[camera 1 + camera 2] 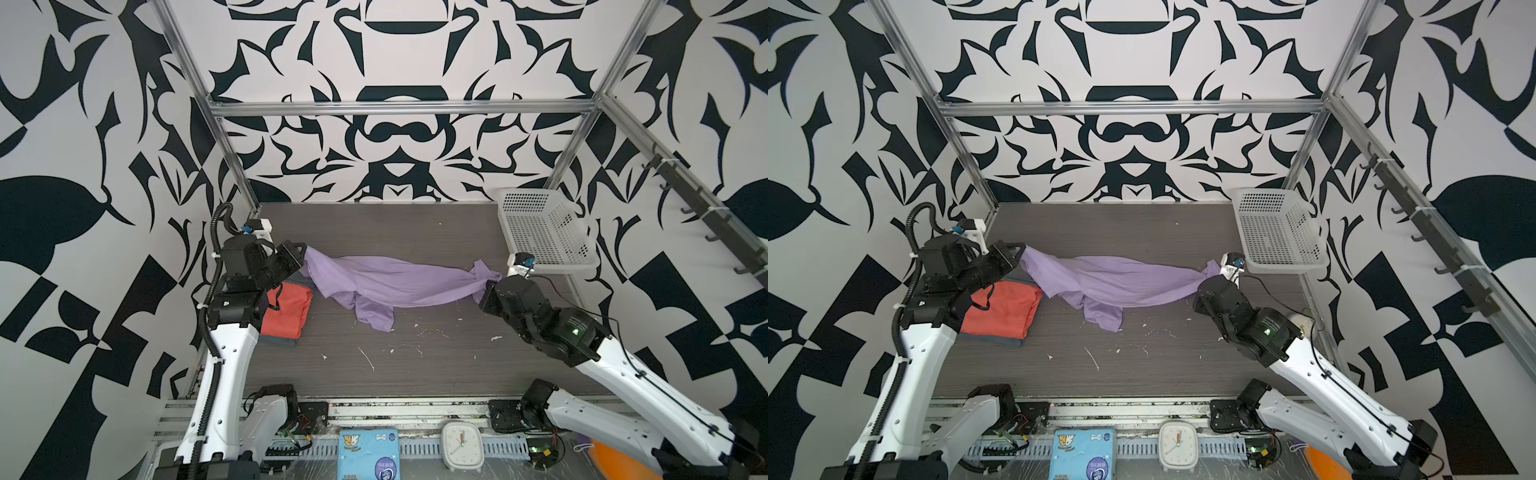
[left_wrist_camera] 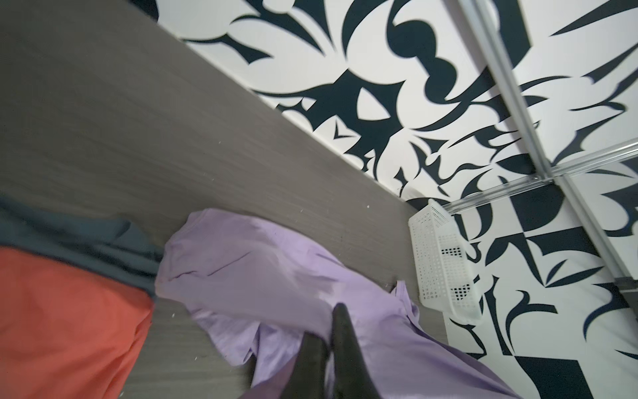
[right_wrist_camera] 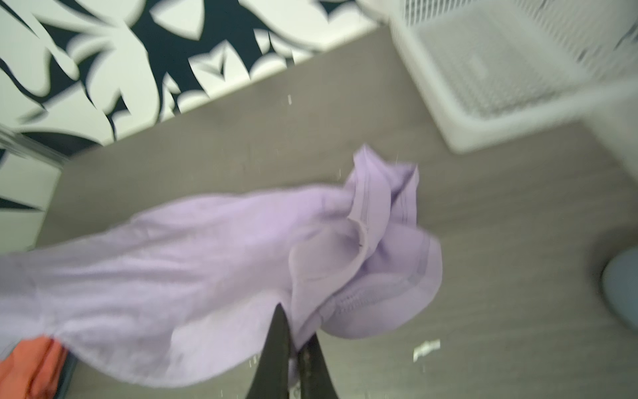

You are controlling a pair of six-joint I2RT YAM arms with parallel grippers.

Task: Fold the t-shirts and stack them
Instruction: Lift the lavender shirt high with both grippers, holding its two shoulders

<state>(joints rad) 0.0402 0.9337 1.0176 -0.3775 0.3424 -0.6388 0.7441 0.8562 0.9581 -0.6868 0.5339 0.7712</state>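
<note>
A lavender t-shirt [image 1: 395,282] [image 1: 1121,280] hangs stretched between both grippers above the grey table, with a sleeve drooping to the tabletop in the middle. My left gripper [image 1: 305,251] [image 2: 326,328] is shut on its left end. My right gripper [image 1: 486,286] [image 3: 297,328] is shut on its bunched right end [image 3: 379,207]. A folded coral-red t-shirt [image 1: 289,309] [image 2: 69,321] lies at the left on top of a folded grey-blue t-shirt [image 1: 282,340] [image 2: 103,241], partly under my left arm.
A white perforated basket [image 1: 544,228] [image 2: 445,262] stands at the back right corner, close behind my right gripper. A metal frame [image 1: 399,108] surrounds the table. White flecks [image 1: 368,359] dot the table front. A blue packet [image 1: 368,453] and a clock [image 1: 461,444] sit past the front edge.
</note>
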